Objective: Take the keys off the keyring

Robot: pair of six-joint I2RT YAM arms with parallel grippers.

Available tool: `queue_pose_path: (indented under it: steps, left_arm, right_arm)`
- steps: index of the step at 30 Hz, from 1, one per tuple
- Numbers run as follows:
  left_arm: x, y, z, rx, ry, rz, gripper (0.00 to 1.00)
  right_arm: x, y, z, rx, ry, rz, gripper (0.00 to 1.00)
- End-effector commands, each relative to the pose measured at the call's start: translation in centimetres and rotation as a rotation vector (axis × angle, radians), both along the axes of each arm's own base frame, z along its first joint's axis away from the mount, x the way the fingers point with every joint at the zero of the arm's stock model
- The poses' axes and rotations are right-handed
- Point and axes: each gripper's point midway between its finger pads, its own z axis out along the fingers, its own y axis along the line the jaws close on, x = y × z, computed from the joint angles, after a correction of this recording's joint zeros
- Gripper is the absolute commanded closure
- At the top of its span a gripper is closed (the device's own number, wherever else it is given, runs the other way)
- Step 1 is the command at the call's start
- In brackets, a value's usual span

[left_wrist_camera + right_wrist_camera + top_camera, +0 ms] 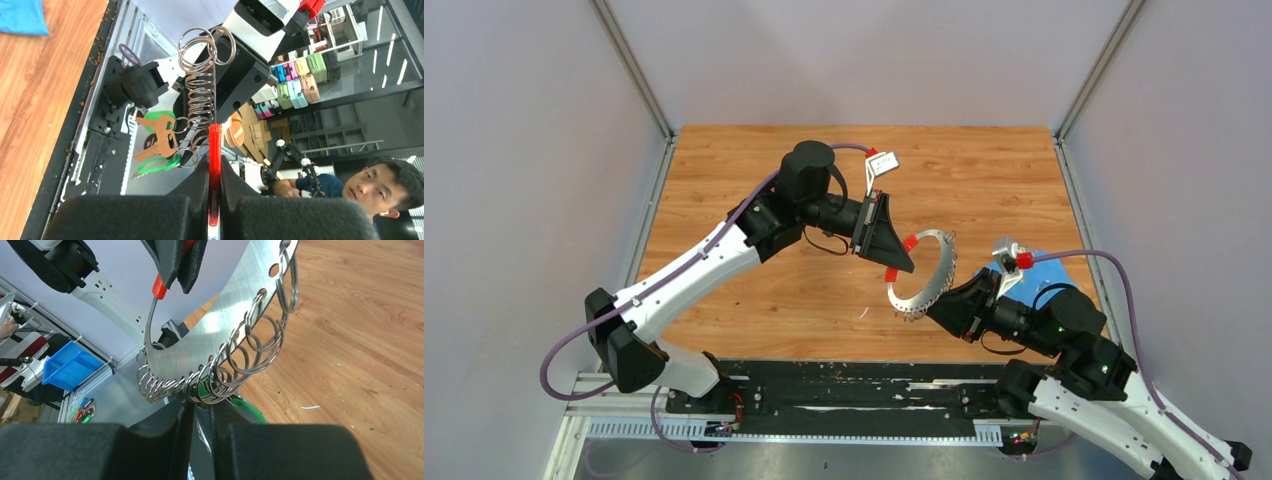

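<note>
Left gripper point(214, 167) clamps the red sleeve point(215, 145) of the keyring point(225, 315), ring held up over the table point(754, 170); keys point(160, 137) dangle off its small loops point(250, 350); right gripper point(201, 407) noses the lower rim, grip unclear.

Under me: one wooden table point(984, 170), with a blue cloth point(20, 15) lying at its right side. Beyond my workspace: one blue bin point(70, 371) and one onlooker point(382, 185) in a dark shirt.
</note>
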Motion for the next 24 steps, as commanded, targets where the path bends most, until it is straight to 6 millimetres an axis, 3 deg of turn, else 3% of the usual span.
queue_pose_path:
  steps: [1, 12, 24]
  left_arm:
    - [-1.0, 0.3, 0.9, -0.012, 0.016, -0.044, 1.0]
    - [-0.9, 0.1, 1.1, -0.022, 0.02, -0.041, 1.0]
    - [-0.7, -0.3, 1.3, -0.021, 0.098, -0.019, 1.0]
  right_arm:
    - [-0.5, 0.0, 0.7, 0.036, -0.027, 0.024, 0.81]
    - [-0.9, -0.6, 1.2, 0.07, -0.021, 0.016, 0.8]
    - [-0.6, -1.3, -0.2, 0.053, 0.081, -0.036, 0.77]
